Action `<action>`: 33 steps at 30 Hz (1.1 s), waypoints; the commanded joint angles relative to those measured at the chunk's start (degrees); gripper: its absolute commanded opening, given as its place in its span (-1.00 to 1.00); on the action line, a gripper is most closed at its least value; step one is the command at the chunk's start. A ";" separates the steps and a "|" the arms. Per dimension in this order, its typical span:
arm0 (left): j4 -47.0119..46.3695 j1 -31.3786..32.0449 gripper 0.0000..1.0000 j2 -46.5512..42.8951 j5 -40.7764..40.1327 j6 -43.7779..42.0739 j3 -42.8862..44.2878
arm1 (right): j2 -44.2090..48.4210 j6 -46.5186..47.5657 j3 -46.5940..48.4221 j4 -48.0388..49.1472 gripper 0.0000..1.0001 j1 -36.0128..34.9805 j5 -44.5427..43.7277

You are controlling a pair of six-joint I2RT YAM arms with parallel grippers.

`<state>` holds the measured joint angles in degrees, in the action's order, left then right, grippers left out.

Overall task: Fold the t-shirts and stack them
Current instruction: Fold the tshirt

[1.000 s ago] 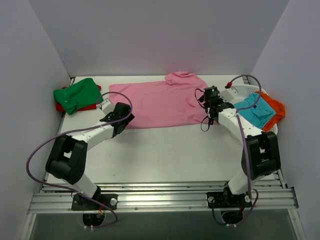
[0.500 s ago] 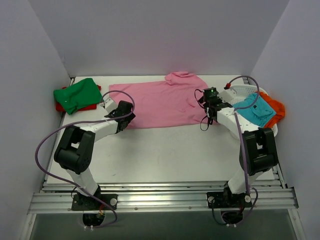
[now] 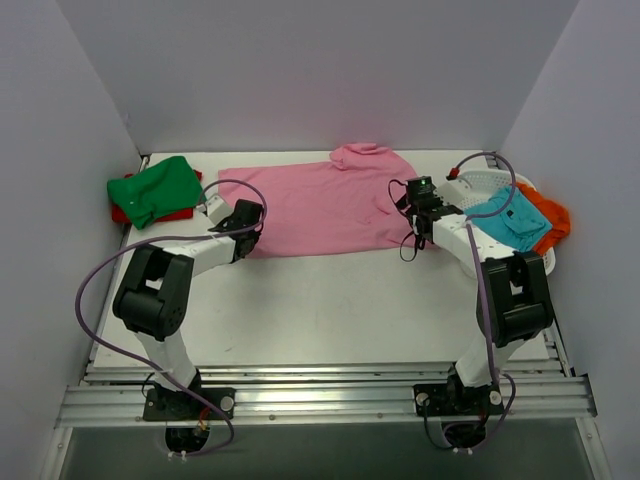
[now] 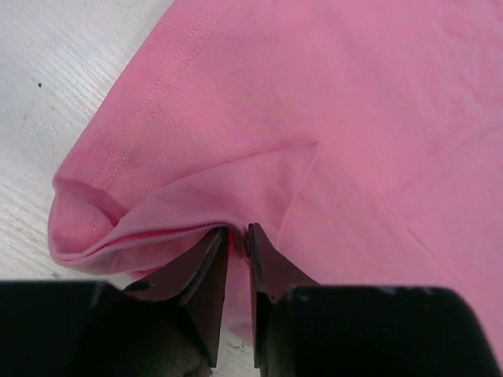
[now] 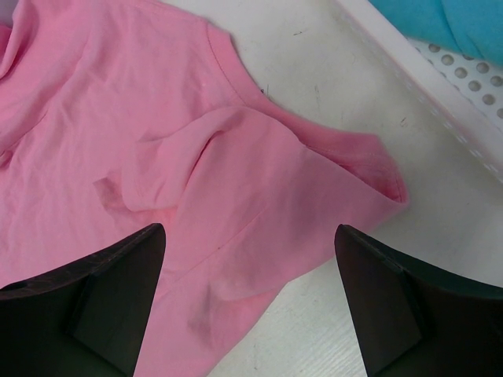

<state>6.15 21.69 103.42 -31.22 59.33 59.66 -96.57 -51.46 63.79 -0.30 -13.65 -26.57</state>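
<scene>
The large pink t-shirt (image 3: 320,205) lies spread flat across the back of the table. My left gripper (image 3: 252,212) sits at its near left corner. In the left wrist view the jaws (image 4: 238,236) are shut on a raised fold of the pink cloth (image 4: 330,118) beside the hem. My right gripper (image 3: 418,200) hovers open over the shirt's near right corner, and the rumpled pink cloth (image 5: 157,118) lies between its wide-apart fingers (image 5: 250,236), untouched. A green t-shirt (image 3: 155,188) lies folded on a red one (image 3: 122,213) at the back left.
A white mesh basket (image 3: 475,183) stands at the back right, with a teal t-shirt (image 3: 505,218) and an orange one (image 3: 550,218) in it. Its rim (image 5: 440,94) runs close to my right gripper. Grey walls enclose the table on three sides.
My left gripper has slid forward onto the pink shirt's left corner and its jaws have closed on the cloth. The right gripper has barely moved.
</scene>
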 commanded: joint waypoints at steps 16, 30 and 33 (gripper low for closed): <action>-1.93 -5.25 -0.95 -1.38 0.55 -1.32 2.30 | -0.81 0.66 -0.16 1.79 0.67 0.82 -0.33; -10.28 -10.97 -0.95 3.89 7.75 -5.62 5.82 | -2.74 0.93 0.99 1.88 0.66 0.82 -0.94; -12.21 -11.85 -0.95 5.48 10.12 -6.41 7.13 | -3.53 1.01 1.60 1.88 0.66 0.90 -1.03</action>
<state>-0.49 11.03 107.59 -24.16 55.22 63.77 -99.31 -50.89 63.79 1.87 -13.15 -26.28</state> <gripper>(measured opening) 0.037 0.829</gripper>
